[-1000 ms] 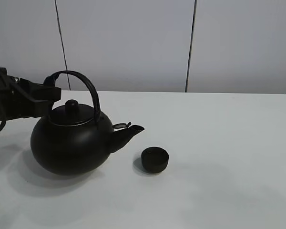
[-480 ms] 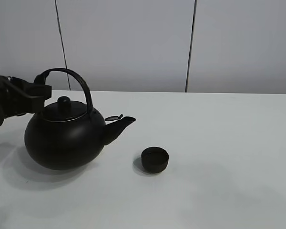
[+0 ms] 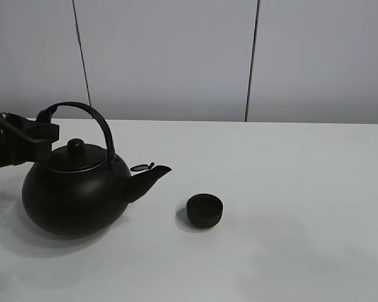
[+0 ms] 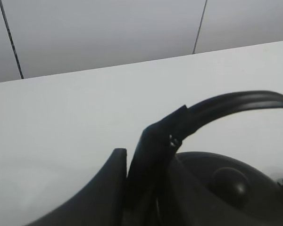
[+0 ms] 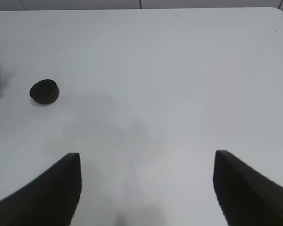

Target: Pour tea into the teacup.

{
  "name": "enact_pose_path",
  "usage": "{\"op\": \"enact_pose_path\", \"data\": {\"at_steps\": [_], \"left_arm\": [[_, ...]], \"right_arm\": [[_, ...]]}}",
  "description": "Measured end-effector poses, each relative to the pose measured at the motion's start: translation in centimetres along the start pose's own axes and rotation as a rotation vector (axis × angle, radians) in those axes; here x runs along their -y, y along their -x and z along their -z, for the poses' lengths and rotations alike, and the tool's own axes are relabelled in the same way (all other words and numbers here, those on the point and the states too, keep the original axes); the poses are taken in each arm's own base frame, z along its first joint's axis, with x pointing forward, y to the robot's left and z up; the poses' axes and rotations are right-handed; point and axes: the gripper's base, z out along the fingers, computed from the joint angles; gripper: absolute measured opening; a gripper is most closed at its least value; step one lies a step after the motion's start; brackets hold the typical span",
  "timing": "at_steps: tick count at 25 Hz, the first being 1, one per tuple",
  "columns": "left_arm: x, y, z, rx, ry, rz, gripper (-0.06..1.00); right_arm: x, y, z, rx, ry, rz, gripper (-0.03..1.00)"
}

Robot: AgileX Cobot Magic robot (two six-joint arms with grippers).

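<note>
The left tool (image 3: pixel 43 129) is clamped tight on the arched handle (image 3: pixel 88 113) of the black kettle (image 3: pixel 75 198), which stands upright at the left of the white surface (image 3: pixel 290 189) — its spout (image 3: pixel 152 173) points toward the teacup (image 3: pixel 205 210). The teacup stands upright near the middle of the surface, apart from the spout. The right tool (image 5: pixel 146 188) hangs above bare surface with its jaws spread wide, holding nothing — well apart from the cup.
</note>
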Motion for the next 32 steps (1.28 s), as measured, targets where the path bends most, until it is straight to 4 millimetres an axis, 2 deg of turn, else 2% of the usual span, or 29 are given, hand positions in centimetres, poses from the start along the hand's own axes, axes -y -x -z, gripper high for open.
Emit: {"op": "enact_pose_path", "data": {"at_steps": [15,32], "left_arm": [[-0.44,0.09,0.01,0.01,0.048,-0.001,0.15],[0.09,0.03,0.0,0.004,-0.01,-0.04,0.15]], "right_arm": [[0.0,0.0,0.0,0.0,0.0,0.0,0.54],[0.0,0.0,0.0,0.0,0.0,0.0,0.54]]}}
